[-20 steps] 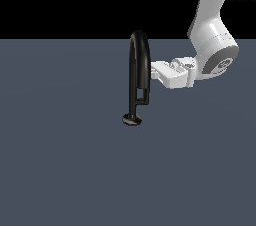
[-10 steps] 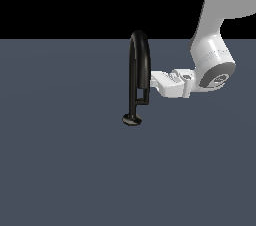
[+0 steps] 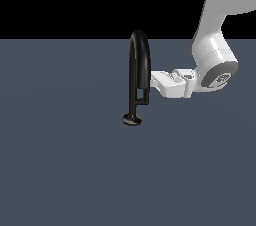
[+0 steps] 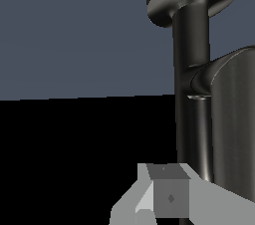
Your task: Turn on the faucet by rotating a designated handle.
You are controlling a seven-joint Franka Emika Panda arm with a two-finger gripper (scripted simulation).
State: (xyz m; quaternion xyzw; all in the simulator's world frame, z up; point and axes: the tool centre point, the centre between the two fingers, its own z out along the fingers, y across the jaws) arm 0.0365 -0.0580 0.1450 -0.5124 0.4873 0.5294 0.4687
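Note:
The glossy black faucet (image 3: 134, 70) stands upright on its small round base, its tall arched spout on top. The handle (image 3: 144, 98), a short bent lever, juts from the lower stem toward the exterior view's right. My white gripper (image 3: 154, 81) reaches in level from that side. Its tips sit against the spout's hanging leg, just above the handle. The fingers look shut with nothing between them. Seen from the wrist, the faucet (image 4: 191, 119) stem runs close past the gripper (image 4: 167, 204), and the handle (image 4: 200, 80) branches off the stem.
The faucet stands on a flat dark grey-blue floor (image 3: 60, 170). The white arm (image 3: 215, 60) comes down from the upper part of the exterior view's right. A black background lies behind.
The gripper has dropped lower and edged toward the faucet from the exterior view's right. The faucet and its handle look unmoved.

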